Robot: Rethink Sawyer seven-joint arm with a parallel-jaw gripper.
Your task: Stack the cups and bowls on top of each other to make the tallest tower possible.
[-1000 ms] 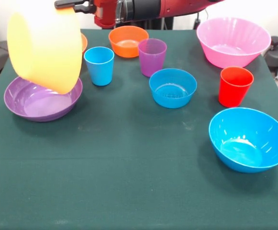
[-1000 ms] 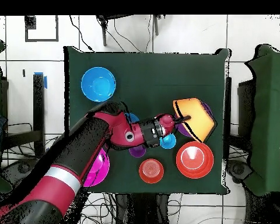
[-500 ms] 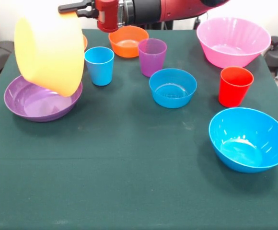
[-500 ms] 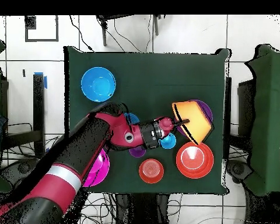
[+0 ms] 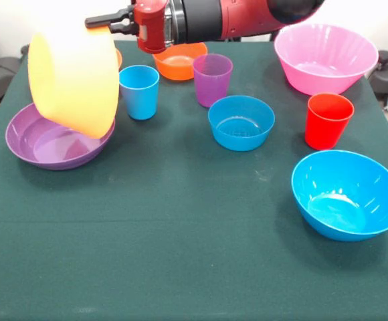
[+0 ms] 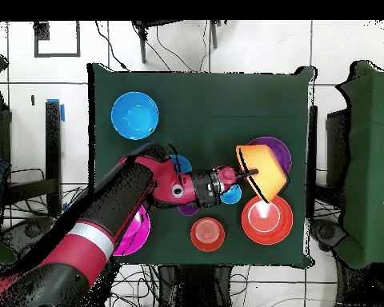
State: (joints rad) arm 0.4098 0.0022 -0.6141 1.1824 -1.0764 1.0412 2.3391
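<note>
The gripper [image 5: 107,21] pinches the rim of the large orange bowl [image 5: 73,80], with its black fingers closed over the bowl's upper edge at the far left of the table [image 5: 180,234]. The bowl hangs tilted on its side above the purple shallow bowl [image 5: 47,142]; the front view does not settle whether its lower edge touches the purple bowl's inside. From overhead, the orange bowl [image 6: 258,170] overlaps the purple bowl [image 6: 277,152] and sits just beside the red-orange shallow bowl [image 6: 267,220].

Right of the lifted bowl stands the light blue cup [image 5: 138,91], then the translucent purple cup [image 5: 212,79], both upright. Behind them, partly hidden by the arm [image 5: 207,17], sits the small orange bowl [image 5: 180,63]. The small blue bowl [image 5: 241,122] rests near the table's middle. Farther right, the red cup [image 5: 327,119] stands between the large pink bowl [image 5: 325,57] at the far right and the large blue bowl [image 5: 347,194] at the near right. Every piece sits apart, and no tower is built.
</note>
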